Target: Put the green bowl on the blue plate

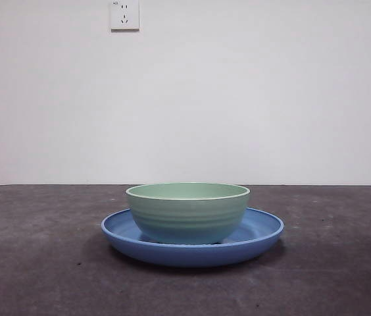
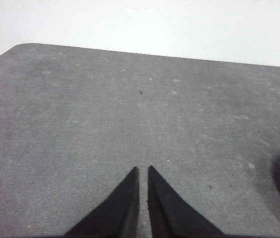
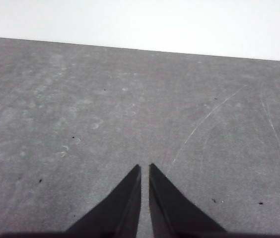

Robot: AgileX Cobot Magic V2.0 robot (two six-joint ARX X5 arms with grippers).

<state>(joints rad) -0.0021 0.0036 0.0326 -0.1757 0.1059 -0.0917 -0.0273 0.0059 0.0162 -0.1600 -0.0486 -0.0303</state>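
1. Behind the dark grey tabletop point(image 1: 34, 263) you have a plain white wall point(image 1: 238, 99) with a socket point(image 1: 124, 14) high on it.
2. You can see the green bowl point(image 1: 188, 212) standing upright inside the blue plate point(image 1: 258, 234), its base on the plate's floor and the plate's rim showing all round it. The pair sits about midway between the tabletop's side edges, toward its near edge in the front view.
3. Your left gripper point(image 2: 143, 171) hangs over bare tabletop with its jaws drawn together, only a thin slit between them, gripping nothing.
4. Your right gripper point(image 3: 145, 168) is the same: jaws together, nothing between them, bare tabletop below.
5. Neither arm shows in the front view, so both are well apart from the dishes.
6. A sliver of the plate's rim shows at the edge of the left wrist view and none in the right, so the left gripper looks the nearer of the two.
7. Judged from this, the placing looks done; you need no further grasp.
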